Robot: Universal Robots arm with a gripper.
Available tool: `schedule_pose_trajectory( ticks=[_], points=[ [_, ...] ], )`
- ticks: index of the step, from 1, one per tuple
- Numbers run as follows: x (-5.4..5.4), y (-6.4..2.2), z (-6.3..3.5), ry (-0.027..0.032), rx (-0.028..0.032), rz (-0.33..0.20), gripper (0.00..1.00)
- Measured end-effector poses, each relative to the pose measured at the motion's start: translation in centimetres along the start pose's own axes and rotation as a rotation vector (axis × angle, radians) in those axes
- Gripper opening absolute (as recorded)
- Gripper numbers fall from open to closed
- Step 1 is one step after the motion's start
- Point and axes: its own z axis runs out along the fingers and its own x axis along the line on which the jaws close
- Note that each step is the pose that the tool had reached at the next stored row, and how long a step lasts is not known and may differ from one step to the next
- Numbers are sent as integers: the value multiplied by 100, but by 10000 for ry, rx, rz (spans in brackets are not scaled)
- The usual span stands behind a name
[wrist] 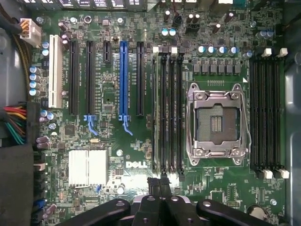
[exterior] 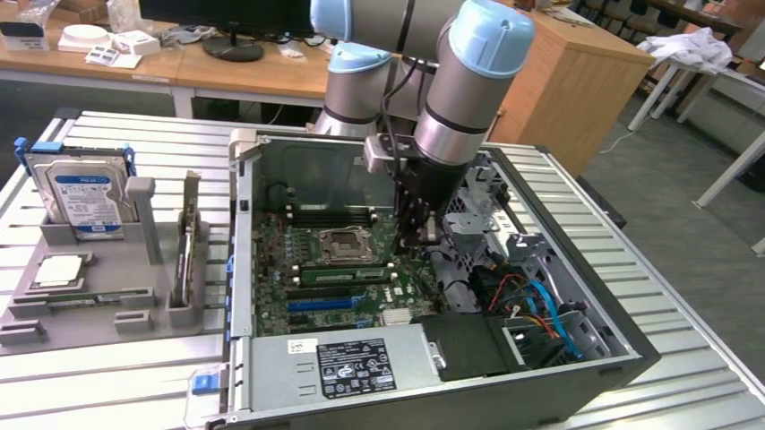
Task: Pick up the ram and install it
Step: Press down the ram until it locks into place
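On the slatted metal table (exterior: pixel 120 376), an open computer case (exterior: pixel 622 354). Inside, the ram (exterior: pixel 340 274) upright among the memory slots (wrist: pixel 172 108), at six o'clock from the processor socket (exterior: pixel 340 244) in the exterior view. Gripper (exterior: pixel 421 240) pinched together and empty, at two o'clock from the ram.

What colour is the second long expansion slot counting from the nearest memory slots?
Blue; that expansion slot shows best in the wrist view.

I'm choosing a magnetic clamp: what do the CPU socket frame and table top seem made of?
The CPU socket frame looks like bare polished steel, going by its bright glints. The table top looks like matte silvery aluminium, in ribbed slats.
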Motion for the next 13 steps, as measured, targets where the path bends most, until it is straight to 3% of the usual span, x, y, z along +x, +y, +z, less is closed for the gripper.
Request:
schedule_pose_trajectory(
  ticks=[13],
  points=[
    [2,-3,83,1,4,0,11]
  ],
)
